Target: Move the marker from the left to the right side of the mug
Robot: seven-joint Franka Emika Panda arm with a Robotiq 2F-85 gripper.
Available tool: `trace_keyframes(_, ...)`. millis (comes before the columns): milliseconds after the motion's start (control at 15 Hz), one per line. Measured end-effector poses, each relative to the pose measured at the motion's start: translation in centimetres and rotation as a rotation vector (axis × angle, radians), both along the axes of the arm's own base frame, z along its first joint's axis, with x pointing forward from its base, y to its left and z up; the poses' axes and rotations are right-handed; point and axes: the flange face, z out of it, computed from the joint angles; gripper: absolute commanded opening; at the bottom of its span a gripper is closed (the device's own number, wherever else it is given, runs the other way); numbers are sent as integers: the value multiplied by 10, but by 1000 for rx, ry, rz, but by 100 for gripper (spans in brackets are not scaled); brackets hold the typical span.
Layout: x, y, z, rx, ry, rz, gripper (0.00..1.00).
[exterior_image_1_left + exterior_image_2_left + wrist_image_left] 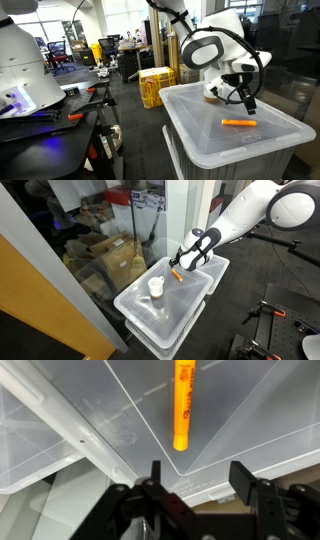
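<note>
One slim orange stick-shaped marker (pixel 181 405) is seen in the wrist view, lying flat on the translucent plastic lid of a storage bin (pixel 90 420), which serves here as the desk. The marker is not held. The gripper (pixel 196 478) is recorded with its two black fingers (pixel 243 478) spread wide and nothing between them.

Key relation: in the wrist view the marker lies directly ahead of the gap between the fingers, its near end just beyond them, and its long axis runs straight away from the gripper, roughly perpendicular to the line joining the two fingers. A grasp across the marker's narrow width is therefore judged possible once the gripper is advanced over it and lowered.

In an exterior view the gripper (pixel 246 98) hovers near the lid's far edge, close to the marker (pixel 238 123), which also rests near that edge. The small white ceramic mug (pixel 156 286) stands upright on the same lid, well apart from the marker (pixel 176 276).

Marker appearance: uniformly orange, straight, smooth, with faint dark print along the barrel; which end bears the cap cannot be told.
</note>
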Motion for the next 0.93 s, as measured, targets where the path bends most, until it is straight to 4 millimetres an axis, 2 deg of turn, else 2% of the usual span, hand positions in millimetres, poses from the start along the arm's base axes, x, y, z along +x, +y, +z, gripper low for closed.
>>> trace_keyframes(267, -11, 18, 30, -6, -5, 7, 100)
trace_keyframes(667, -43, 50, 83, -55, -29, 41, 100)
trace_keyframes(800, -52, 58, 95, -70, -26, 54, 100)
trace_keyframes(933, -53, 61, 98, -71, -25, 58, 100)
